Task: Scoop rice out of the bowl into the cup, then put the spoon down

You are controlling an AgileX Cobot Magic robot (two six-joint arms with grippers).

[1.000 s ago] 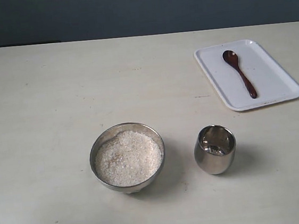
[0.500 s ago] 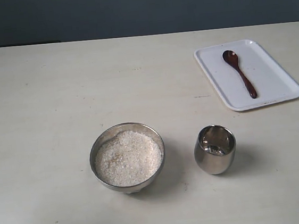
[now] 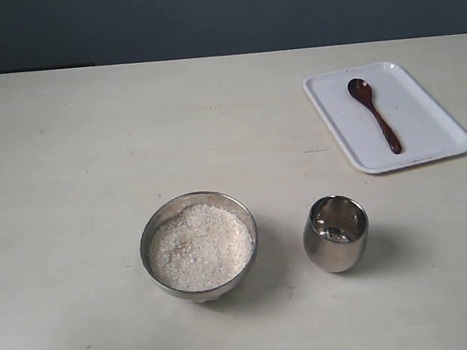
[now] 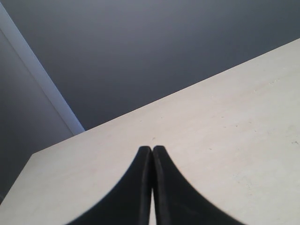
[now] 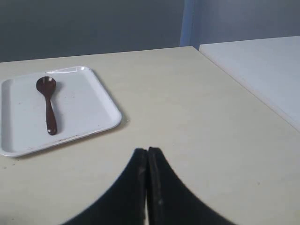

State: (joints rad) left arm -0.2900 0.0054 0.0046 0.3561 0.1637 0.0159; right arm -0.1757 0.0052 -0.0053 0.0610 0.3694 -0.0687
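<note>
While apart, spoon (image 5: 48,110) faces right claw (image 5: 147,151).

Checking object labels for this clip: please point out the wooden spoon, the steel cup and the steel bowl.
wooden spoon (image 3: 378,120), exterior view, middle of its handle.
steel cup (image 3: 336,246), exterior view, its outer wall.
steel bowl (image 3: 163,217), exterior view, bare inner wall below the rim.

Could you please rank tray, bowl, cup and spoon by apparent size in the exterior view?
1. White rectangular tray
2. Round shiny steel bowl
3. Small rounded steel cup
4. Slim dark wooden spoon, as long as the cup, but thinner
</note>
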